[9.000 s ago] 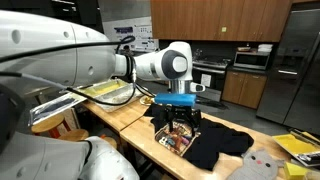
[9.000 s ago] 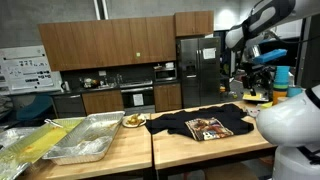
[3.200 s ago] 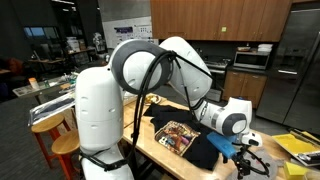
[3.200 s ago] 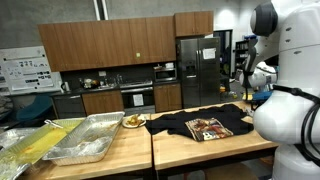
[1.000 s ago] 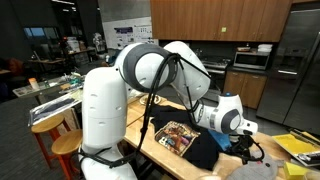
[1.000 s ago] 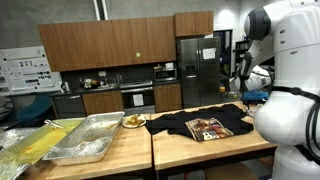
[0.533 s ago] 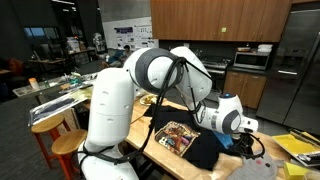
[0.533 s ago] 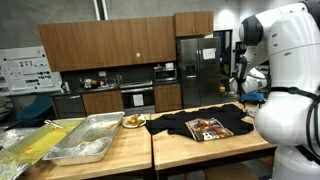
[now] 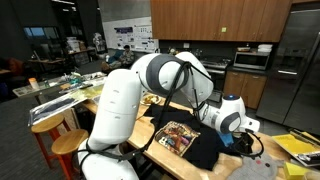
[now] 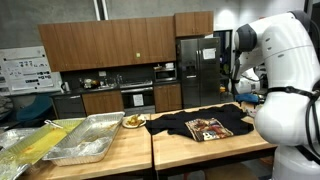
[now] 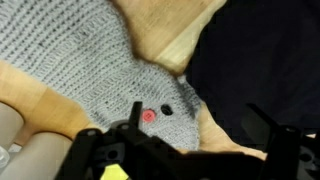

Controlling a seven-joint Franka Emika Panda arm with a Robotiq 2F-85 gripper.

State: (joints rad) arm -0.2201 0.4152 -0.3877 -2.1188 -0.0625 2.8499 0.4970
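Observation:
My gripper (image 11: 200, 132) is open and empty, its two dark fingers spread wide at the bottom of the wrist view. It hangs low over a grey knitted piece (image 11: 95, 60) that has a red dot and a black dot. That piece lies on the wooden table (image 11: 175, 45) beside a black T-shirt (image 11: 265, 60). In an exterior view the gripper (image 9: 246, 146) sits just past the end of the T-shirt (image 9: 200, 150) with its printed picture (image 9: 176, 136), and the knitted piece (image 9: 256, 170) is below it. The shirt also shows in the other exterior view (image 10: 172, 127).
Two metal trays (image 10: 85, 140) stand at the far end of the table. Yellow items (image 9: 300, 148) lie beyond the gripper. A stool (image 9: 55, 128) stands beside the table. My own white arm (image 10: 285, 90) fills much of one side. A fridge (image 10: 195, 68) and cabinets stand behind.
My gripper has moved from higher up down to the table's end by the knitted piece. In the last second the arm's upper links swung while the gripper hardly moved.

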